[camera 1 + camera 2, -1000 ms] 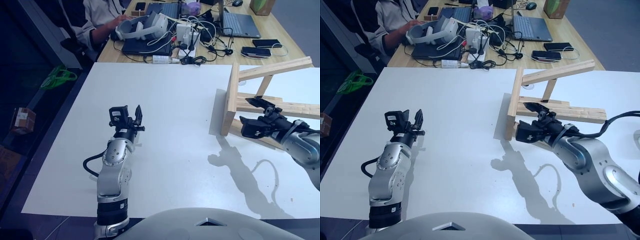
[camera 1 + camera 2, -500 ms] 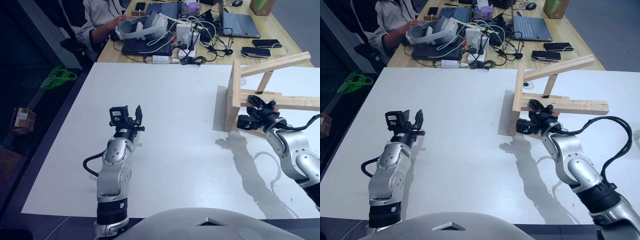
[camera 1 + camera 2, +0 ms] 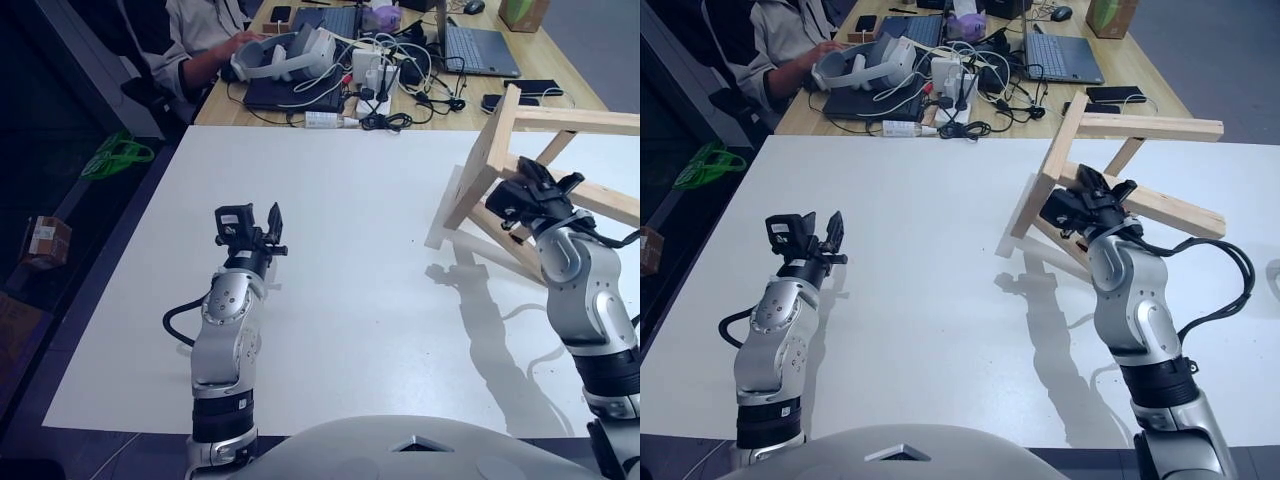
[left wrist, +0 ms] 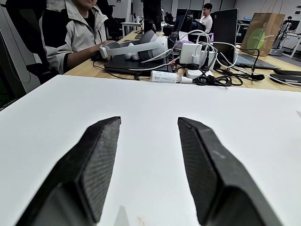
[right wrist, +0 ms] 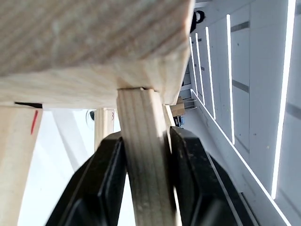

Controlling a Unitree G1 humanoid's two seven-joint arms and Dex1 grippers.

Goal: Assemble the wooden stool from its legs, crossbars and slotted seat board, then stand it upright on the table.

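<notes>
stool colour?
Pale, unpainted natural wood; the stool shows best in the right eye view.

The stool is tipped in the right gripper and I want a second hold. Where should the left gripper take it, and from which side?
Probably the seat board, midway up, approached from the robot's left across the table. It is a flat board, leaning, on the side facing the open left gripper; the right gripper clamps a bar on its far side.

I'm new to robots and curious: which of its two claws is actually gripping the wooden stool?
The right gripper: its fingers are shut on a bar of the tilted stool. The left gripper is open, holding nothing.
</notes>
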